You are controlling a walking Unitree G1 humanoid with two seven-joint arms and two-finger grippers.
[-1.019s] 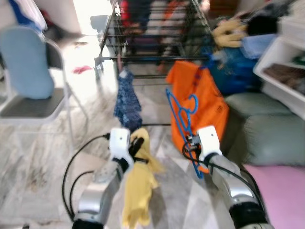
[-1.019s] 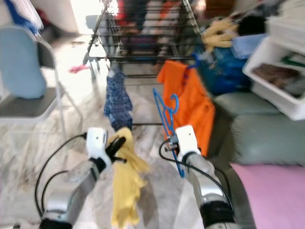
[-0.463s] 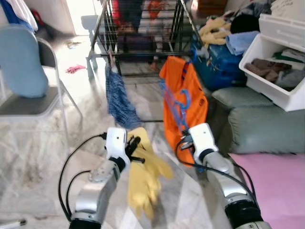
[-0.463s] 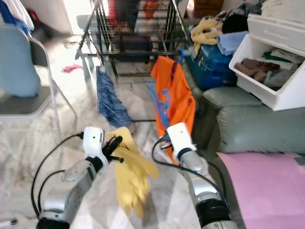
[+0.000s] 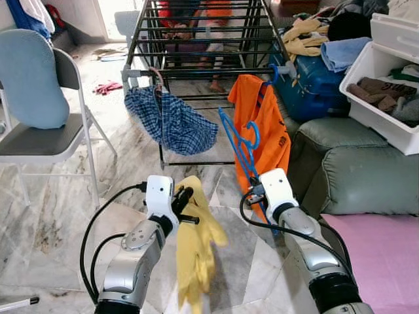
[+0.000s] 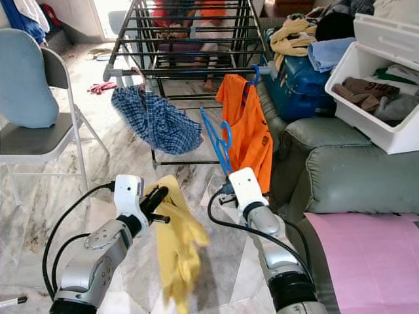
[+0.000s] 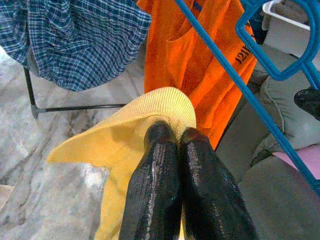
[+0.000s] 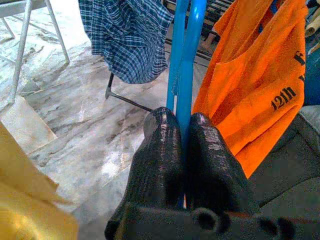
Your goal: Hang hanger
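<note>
Right gripper (image 8: 182, 145) fingers clamp the blue hanger (image 5: 245, 140); left gripper (image 7: 180, 137) fingers pinch a yellow garment (image 5: 196, 255), which could snag the hanger near the drying rack (image 5: 203, 39).

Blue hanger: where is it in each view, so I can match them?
Left eye: blue hanger centre, before the orange shirt.
Right eye: centre.
Left wrist: crossing upper right.
Right wrist: clamped upright between the fingers.
Shared landmark: the orange shirt.

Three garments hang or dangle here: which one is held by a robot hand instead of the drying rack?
The yellow garment, pinched in the left hand; the plaid one and orange shirt hang from the rack.
</note>
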